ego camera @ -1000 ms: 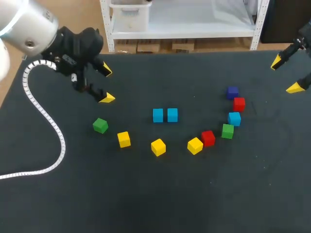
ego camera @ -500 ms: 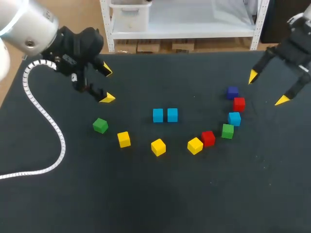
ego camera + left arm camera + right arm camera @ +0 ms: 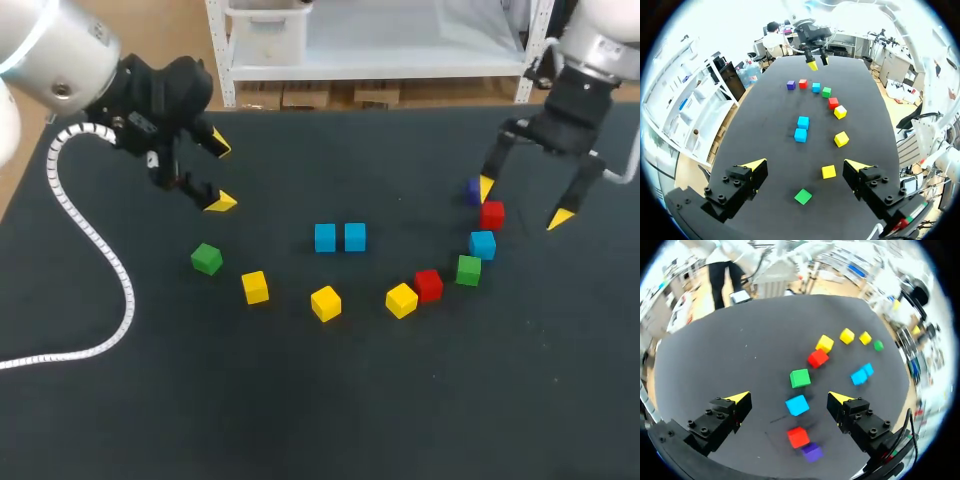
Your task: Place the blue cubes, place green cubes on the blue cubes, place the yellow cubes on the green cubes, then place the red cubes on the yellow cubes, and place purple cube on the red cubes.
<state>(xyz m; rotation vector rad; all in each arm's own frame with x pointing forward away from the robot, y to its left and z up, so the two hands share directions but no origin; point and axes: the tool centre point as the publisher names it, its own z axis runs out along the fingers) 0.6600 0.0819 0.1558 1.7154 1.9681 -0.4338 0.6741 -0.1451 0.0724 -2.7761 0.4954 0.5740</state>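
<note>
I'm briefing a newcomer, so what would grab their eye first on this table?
A curve of small bright cubes on the dark table, from the green cube at the left to the purple cube at the right. Two light blue cubes sit side by side inside it. The open right claw hangs over the curve's purple end.

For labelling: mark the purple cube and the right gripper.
purple cube [image 3: 812, 452]: right wrist view, top face.
right gripper [image 3: 523, 203]: head view, midway between its fingertips.
</note>
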